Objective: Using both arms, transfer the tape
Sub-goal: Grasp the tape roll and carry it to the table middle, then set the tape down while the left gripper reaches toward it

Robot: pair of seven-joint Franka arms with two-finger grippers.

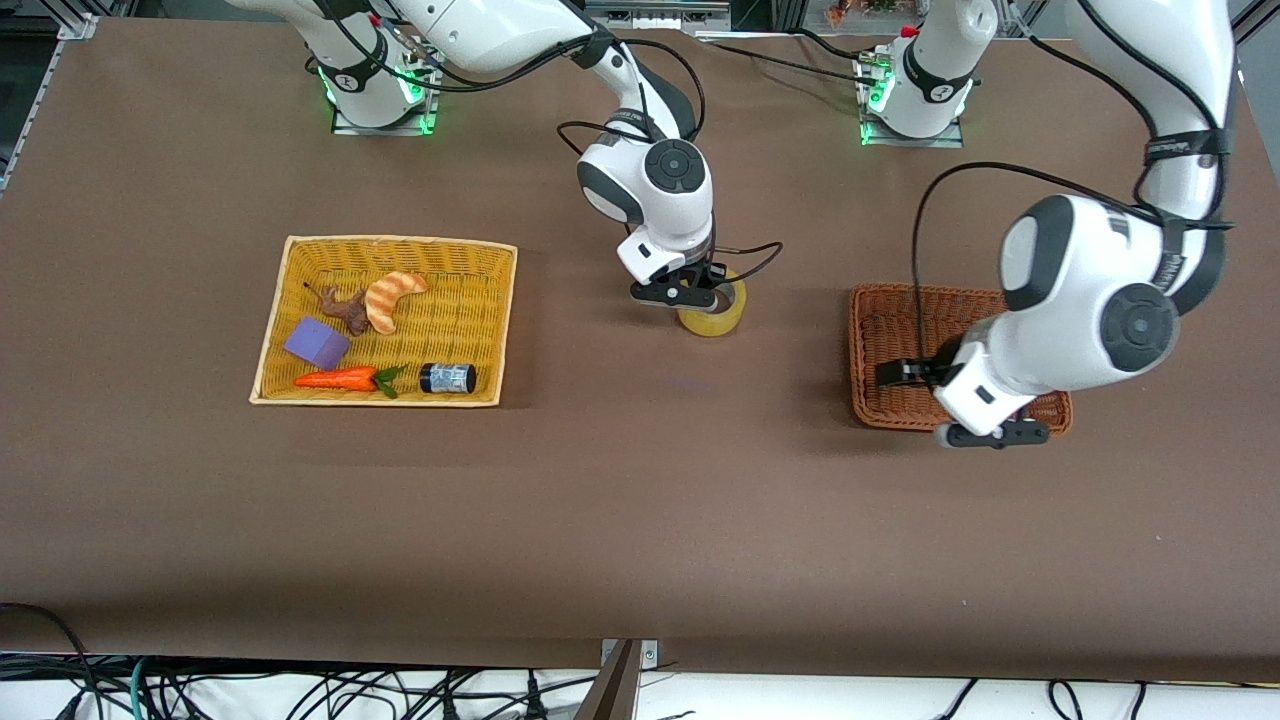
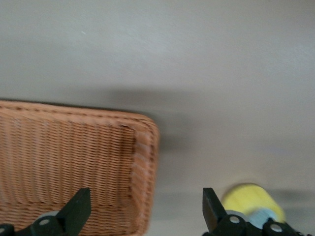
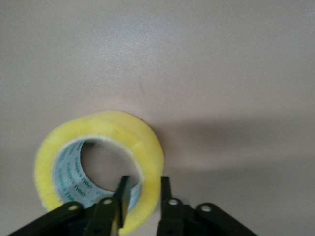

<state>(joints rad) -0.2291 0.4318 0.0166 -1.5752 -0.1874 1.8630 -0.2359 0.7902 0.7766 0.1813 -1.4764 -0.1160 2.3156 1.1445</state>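
Note:
The tape (image 1: 712,318), a yellowish translucent roll with a pale printed core, sits low at the middle of the table, right under the right arm's hand. My right gripper (image 1: 703,288) has one finger inside the ring and one outside, the inside one clear of the roll's wall. In the right wrist view the tape (image 3: 113,129) fills the foreground, its wall between the fingers of the right gripper (image 3: 143,181). My left gripper (image 1: 905,373) hangs open and holds nothing, over the brown basket's edge nearest the tape. The left wrist view shows the left gripper (image 2: 145,201) and the tape (image 2: 248,196) farther off.
A brown wicker basket (image 1: 866,345) lies toward the left arm's end, and its rim (image 2: 147,147) shows in the left wrist view. A yellow wicker basket (image 1: 400,243) toward the right arm's end holds a croissant (image 1: 392,298), a purple block (image 1: 317,343), a carrot (image 1: 340,379) and a dark blue cylinder (image 1: 447,378).

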